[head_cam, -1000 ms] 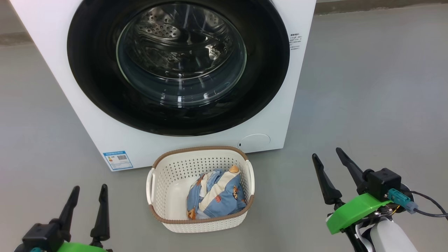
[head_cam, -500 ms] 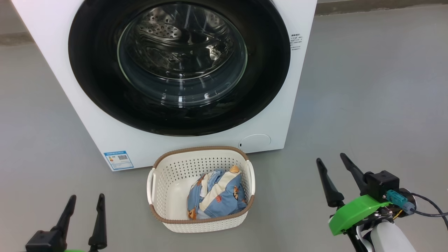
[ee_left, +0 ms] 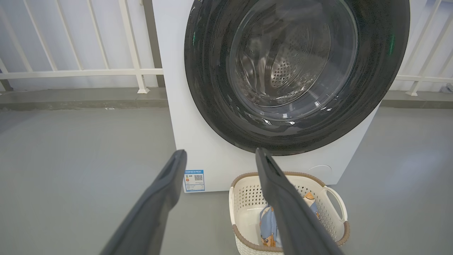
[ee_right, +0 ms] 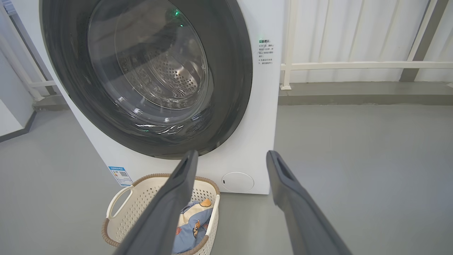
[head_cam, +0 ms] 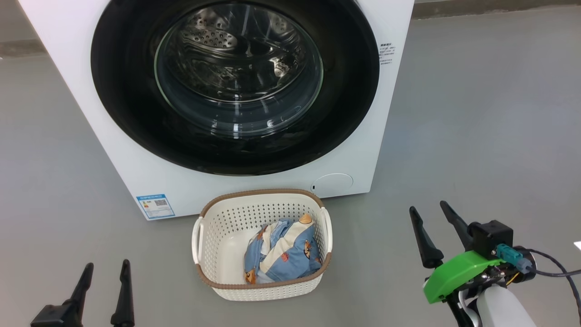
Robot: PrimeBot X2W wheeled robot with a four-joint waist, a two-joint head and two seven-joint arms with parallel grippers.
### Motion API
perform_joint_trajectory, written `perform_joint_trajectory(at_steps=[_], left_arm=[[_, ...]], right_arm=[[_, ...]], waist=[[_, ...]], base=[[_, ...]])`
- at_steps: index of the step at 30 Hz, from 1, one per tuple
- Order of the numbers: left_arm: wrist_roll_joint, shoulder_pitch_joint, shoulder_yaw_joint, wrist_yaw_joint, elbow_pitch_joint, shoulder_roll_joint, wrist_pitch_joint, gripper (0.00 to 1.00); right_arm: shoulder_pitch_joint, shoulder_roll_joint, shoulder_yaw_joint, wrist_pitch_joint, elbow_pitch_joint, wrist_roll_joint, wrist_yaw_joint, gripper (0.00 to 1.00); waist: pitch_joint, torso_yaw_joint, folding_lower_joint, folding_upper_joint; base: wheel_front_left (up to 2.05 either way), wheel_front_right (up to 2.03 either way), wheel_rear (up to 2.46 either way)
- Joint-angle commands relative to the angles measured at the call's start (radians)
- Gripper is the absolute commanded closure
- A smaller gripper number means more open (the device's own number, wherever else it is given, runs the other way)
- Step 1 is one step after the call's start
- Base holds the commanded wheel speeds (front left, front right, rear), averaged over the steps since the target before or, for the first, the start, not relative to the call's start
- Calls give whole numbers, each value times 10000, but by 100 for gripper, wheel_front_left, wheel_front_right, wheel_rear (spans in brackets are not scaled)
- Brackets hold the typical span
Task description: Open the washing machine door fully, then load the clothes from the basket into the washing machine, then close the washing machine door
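The white washing machine [head_cam: 136, 163] stands ahead with its round black-rimmed door [head_cam: 358, 91] shut flat against the front; the steel drum shows through the glass. On the floor before it sits the cream basket [head_cam: 213, 236] holding the blue and cream bear-print clothes [head_cam: 283, 252]. My left gripper [head_cam: 105, 267] hovers open at the lower left, well left of the basket, nothing between its fingers. On the lower right my right gripper [head_cam: 427, 207] is open too, empty, right of the basket. The wrist views show the door [ee_left: 212, 106] [ee_right: 230, 88], the basket [ee_left: 332, 202] [ee_right: 122, 200] and clothes [ee_left: 267, 223] [ee_right: 194, 223].
Grey floor surrounds the machine, with wide free room to its left and right. A white railing [ee_left: 81, 72] runs along a raised kerb behind the machine. A blue sticker [head_cam: 155, 205] and a round filter cover [head_cam: 332, 183] mark the machine's lower front.
Both grippers have dropped lower in the head view, the left one most. The whole picture has shifted slightly, so the camera moved. Door, basket and clothes are as before.
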Motion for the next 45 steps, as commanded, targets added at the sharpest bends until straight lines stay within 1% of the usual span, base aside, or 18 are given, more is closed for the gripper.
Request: perform_joint_trajectory(at_steps=[1,7,24,33,45], left_arm=[[139,-362,362,88,-155,143,-124,0],[200,-380,393,162,-104,125,-124,0],[74,-406,611,150,-199,43,-124,0],[-116,-430,717,66,-75,87,-124,0],[73,-524,878,36,-122,97,-124,0]], right_arm=[[-469,43,218,-120,-181,-17,-13,0],[-506,66,128,-120,-83,7,-13,0],[-525,104,61,-120,-16,-61,-13,0],[-511,104,30,-120,-40,-54,-13,0],[-480,112,-27,-120,-157,-50,-13,0]], waist=[[0,6,0,-1],[-15,42,0,-1],[-6,28,0,-1],[-6,17,0,-1],[33,-10,0,-1]], base=[[0,0,0],[0,0,0],[0,0,0],[0,0,0],[1,1,-2]])
